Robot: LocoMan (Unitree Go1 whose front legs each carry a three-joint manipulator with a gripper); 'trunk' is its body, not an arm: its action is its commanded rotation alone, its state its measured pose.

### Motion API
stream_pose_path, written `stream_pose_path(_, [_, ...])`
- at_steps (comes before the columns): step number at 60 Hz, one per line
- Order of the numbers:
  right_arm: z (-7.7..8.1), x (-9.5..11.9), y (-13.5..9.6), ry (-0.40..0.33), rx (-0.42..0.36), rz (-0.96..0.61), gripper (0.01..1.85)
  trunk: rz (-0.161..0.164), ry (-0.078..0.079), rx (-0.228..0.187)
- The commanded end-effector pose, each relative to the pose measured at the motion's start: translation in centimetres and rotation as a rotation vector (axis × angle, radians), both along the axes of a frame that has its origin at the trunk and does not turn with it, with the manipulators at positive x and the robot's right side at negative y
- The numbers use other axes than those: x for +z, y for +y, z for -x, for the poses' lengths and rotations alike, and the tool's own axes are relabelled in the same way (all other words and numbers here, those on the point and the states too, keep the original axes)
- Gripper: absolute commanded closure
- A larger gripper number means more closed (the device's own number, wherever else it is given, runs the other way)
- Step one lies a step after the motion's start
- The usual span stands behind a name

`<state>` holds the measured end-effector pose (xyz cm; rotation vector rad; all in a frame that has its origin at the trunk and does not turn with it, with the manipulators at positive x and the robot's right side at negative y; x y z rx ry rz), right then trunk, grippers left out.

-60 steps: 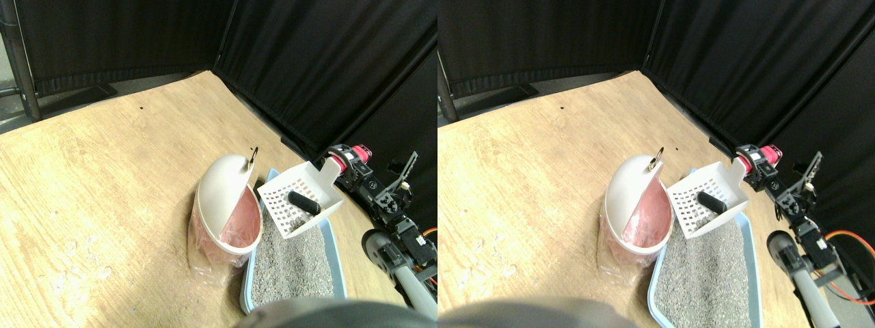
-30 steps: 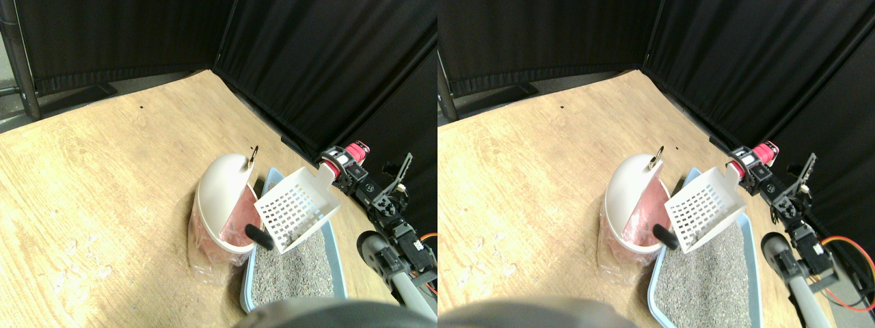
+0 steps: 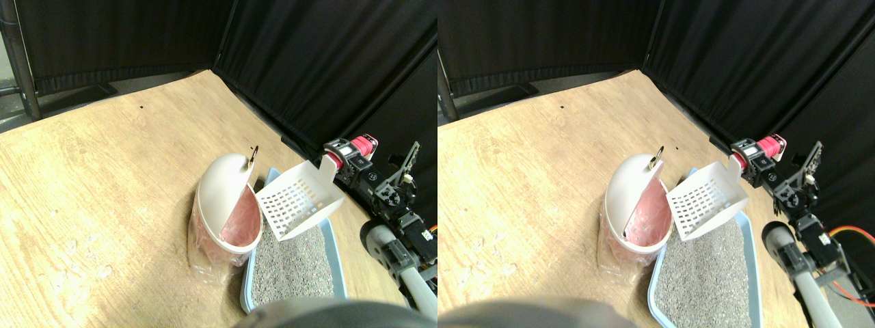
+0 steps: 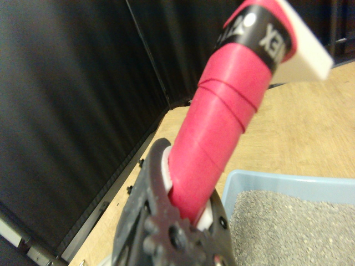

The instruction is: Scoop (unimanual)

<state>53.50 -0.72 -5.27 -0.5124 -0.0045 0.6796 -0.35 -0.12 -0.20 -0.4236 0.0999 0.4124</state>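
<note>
A white slotted scoop (image 3: 299,200) hangs tilted over the far end of the blue litter tray (image 3: 336,254), right beside the white swing-lid bin (image 3: 220,186) with its pink liner. Nothing lies in the scoop's basket. My right gripper (image 3: 344,161) is shut on the scoop's red wrapped handle (image 3: 365,143), just behind the basket. In the wrist view the red handle (image 4: 222,122) runs out through the dark jaw frame (image 4: 158,224), with the tray's rim (image 4: 277,182) and grey litter (image 4: 294,227) below. The dark lump is out of sight.
Grey litter (image 3: 292,265) fills the tray. Black curtains (image 3: 307,61) close the back and right side near my arm. A wide wooden table top stretches to the left of the bin. A metal post (image 3: 20,61) stands at the far left.
The scoop tipped toward the bin, and the dark lump slid from the basket to the bin's opening and vanished from view. The scoop has since swung back up, empty.
</note>
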Motion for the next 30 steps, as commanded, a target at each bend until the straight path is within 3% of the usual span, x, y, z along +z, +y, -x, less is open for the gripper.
stream_pose_path(1, [-0.1, 0.4, 0.0, -0.027, 0.034, -0.072, 1.74, 0.069, -0.026, 0.073])
stream_pose_path(13, [0.1, 0.1, -2.1, 0.012, 0.015, -0.209, 1.74, 0.030, -0.033, 0.030])
stream_pose_path(30, [0.9, -0.1, -6.6, 0.010, -0.141, -0.423, 1.74, -0.023, -0.035, -0.052])
